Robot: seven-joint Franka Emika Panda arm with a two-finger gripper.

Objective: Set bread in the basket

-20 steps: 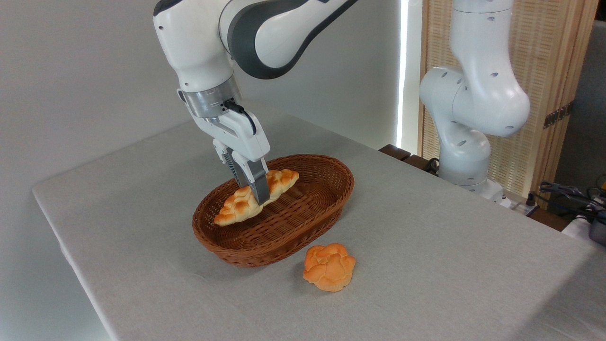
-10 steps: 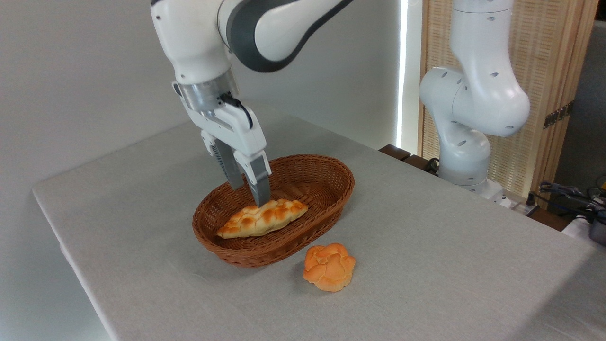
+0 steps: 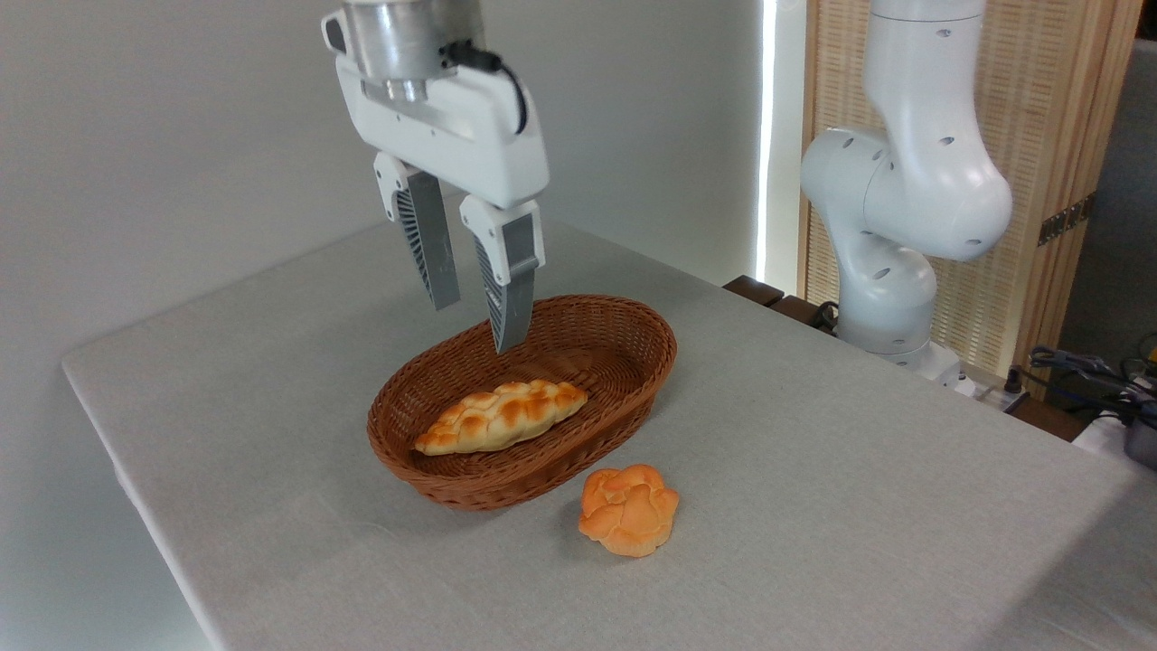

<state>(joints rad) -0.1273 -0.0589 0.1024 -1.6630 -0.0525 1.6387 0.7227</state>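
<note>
Bread [image 3: 503,416] lying inside the basket [image 3: 633,398], resting on the woven floor, long axis running from near left to far right, roughly along the basket's own length. Toasted golden-brown bumps facing up, pale yellow at the tapered ends. Near-left tip close to the basket's near wall; far-right tip toward the middle of the bowl.

Gripper [image 3: 476,325] hanging above the far-left part of the basket, well clear of the loaf, pointing down. Jaws parted, nothing between them, a plain gap showing between the two grey ribbed fingers [image 3: 508,289]. Right finger's tip reaching lowest, in line with the basket's far rim as seen from the camera; left finger's tip higher, over bare tablecloth behind the basket.

Small round orange bun [image 3: 629,509] sitting on the table [image 3: 859,488] just beside the basket's near-right wall, apart from it, outside. Grey cloth covering the tabletop.

White base and lower joints of the arm [image 3: 904,199] standing at the far right edge of the table, before a slatted wooden screen [image 3: 1039,117]. Some cables [image 3: 1085,371] at the far right.
</note>
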